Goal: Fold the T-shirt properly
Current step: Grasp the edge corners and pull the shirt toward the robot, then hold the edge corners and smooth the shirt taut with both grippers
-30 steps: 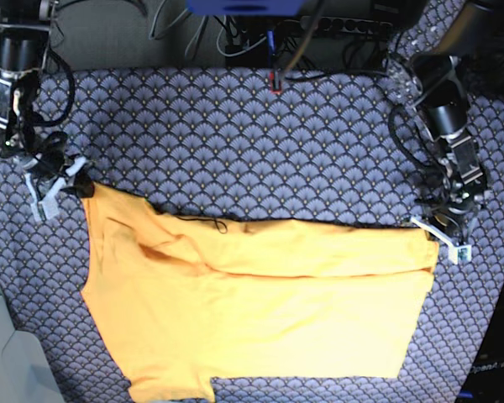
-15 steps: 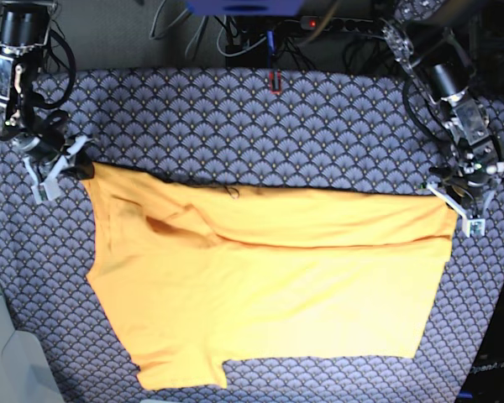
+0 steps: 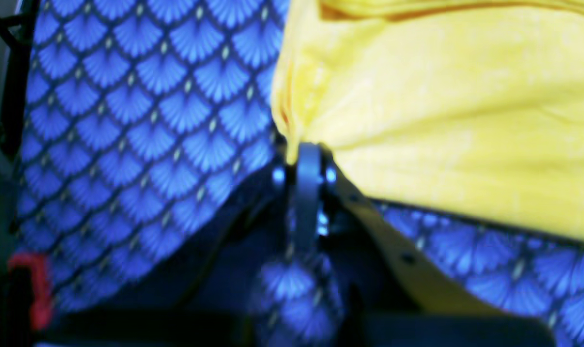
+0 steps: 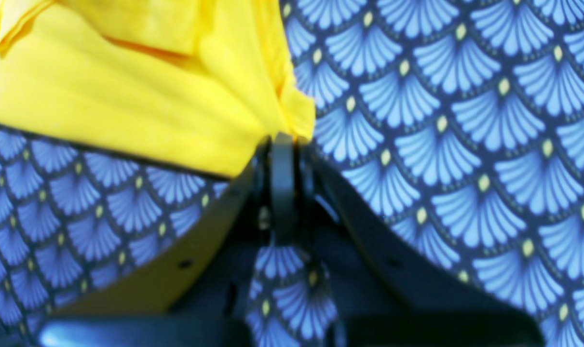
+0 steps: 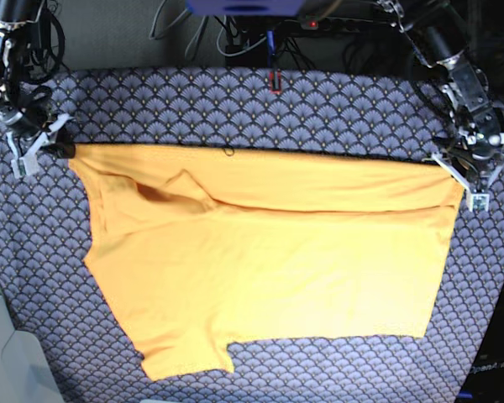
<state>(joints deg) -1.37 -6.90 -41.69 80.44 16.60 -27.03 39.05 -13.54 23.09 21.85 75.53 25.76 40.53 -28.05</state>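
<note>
The yellow-orange T-shirt (image 5: 260,260) lies spread across the table, its far edge pulled into a straight line between the two grippers. In the base view my left gripper (image 5: 459,178) is shut on the shirt's far right corner, and my right gripper (image 5: 46,144) is shut on the far left corner by the sleeve. The left wrist view shows the left gripper (image 3: 305,152) pinching bunched cloth of the T-shirt (image 3: 441,111). Seen from the right wrist, the right gripper (image 4: 282,140) nips a corner of the T-shirt (image 4: 128,86).
A blue fan-patterned cloth (image 5: 235,109) covers the table. Cables and a power strip (image 5: 336,25) run along the back edge, with a small red-framed part (image 5: 275,81) just in front. A pale grey surface (image 5: 0,353) borders the front left.
Both grippers have moved toward the back of the table, dragging the shirt's far edge with them. That edge now runs straighter and the whole shirt has shifted back.
</note>
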